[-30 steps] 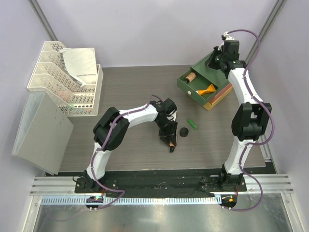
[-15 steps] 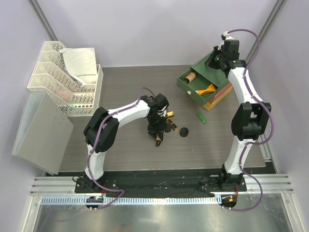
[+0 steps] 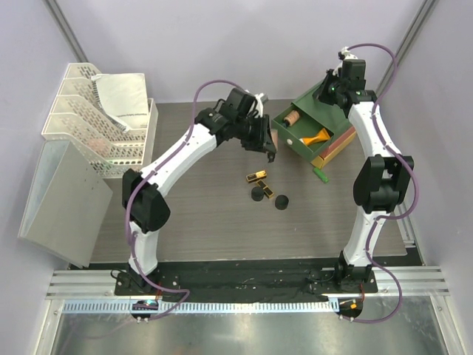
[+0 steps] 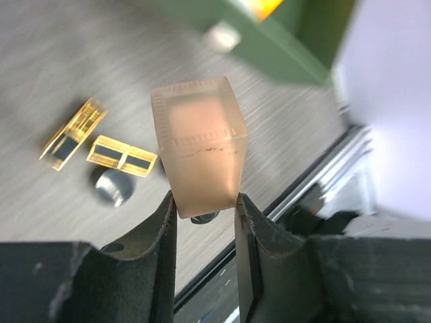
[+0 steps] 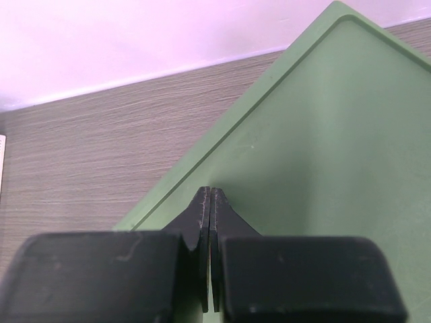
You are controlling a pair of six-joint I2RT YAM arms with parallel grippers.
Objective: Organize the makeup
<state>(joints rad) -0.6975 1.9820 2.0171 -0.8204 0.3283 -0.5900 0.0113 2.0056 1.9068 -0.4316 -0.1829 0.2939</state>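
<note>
Left tool [image 4: 205, 200]: clenched on the peach bottle [image 4: 202, 141]. My two fingers [image 4: 165, 242] press opposite flat sides of it near one end, and its other, squared end points away from the wrist camera. I cannot see a cap from here. In the top view this tool is raised over the worktop [image 3: 192, 222], just beside the front left corner of the open drawer [image 3: 290, 138]. The bottle is off the surface.

Right tool [image 5: 210, 202]: clenched, tips pressed together with nothing between them. It sits over the flat green top of the drawer box [image 3: 314, 100] at the back right of the worktop. I cannot tell whether the tips touch the lid or hang just above it.

Drawer box: green layer on top, with orange and yellow edges showing below at its right side. The green drawer is pulled out. An orange tube [image 3: 318, 136] lies inside it, toward the right end.

Loose items on the worktop:
- Green tube [image 3: 319, 174]: lying flat, just beside the near corner of the drawer box, outside it.
- Two black-gold sticks [image 3: 256, 176]: both lying flat near mid-worktop, one a little nearer my bases than the other, close together but apart.
- Two black round compacts [image 3: 281, 201]: one just left of the nearer stick, the other just right of it, so sticks and compacts form one loose cluster.

The cluster lies well apart from the drawer box.
</note>
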